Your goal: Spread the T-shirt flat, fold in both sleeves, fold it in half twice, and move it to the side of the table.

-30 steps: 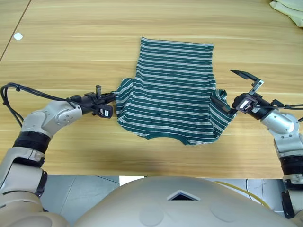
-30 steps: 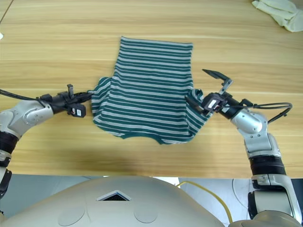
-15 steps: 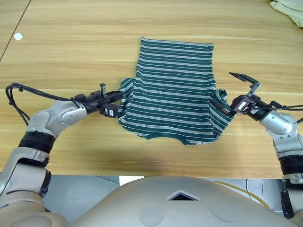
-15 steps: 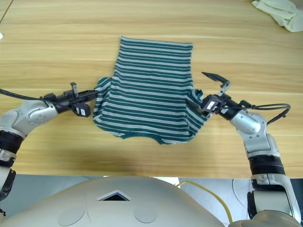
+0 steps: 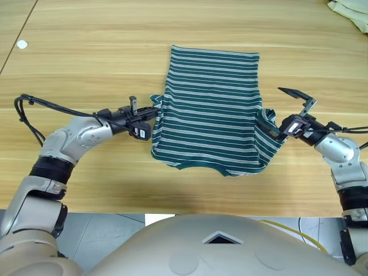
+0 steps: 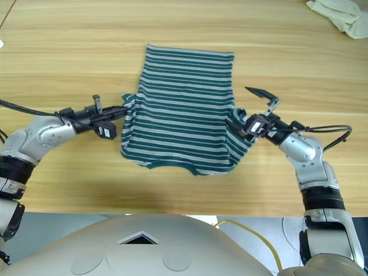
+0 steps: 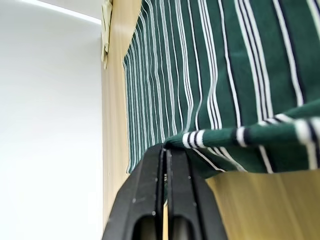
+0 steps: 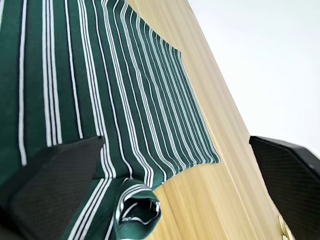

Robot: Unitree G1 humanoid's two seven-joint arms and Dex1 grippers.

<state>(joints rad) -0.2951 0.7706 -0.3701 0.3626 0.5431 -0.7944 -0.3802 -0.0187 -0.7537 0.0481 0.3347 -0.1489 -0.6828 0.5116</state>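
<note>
T-shirt (image 5: 213, 109): soft matt knit cloth. Table (image 5: 86, 69): smooth light wood, slight sheen. Left gripper (image 7: 164, 150): matt black, probably plastic. Right gripper (image 5: 280, 109): pads (image 8: 55, 170) finely textured.

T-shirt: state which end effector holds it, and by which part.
The left end effector pinches the T-shirt by its sleeve edge; the right end effector is open.

One T-shirt (image 5: 213, 103), two end effectors (image 5: 153, 109) (image 5: 269, 104), one pale cloth (image 5: 351, 11).
</note>
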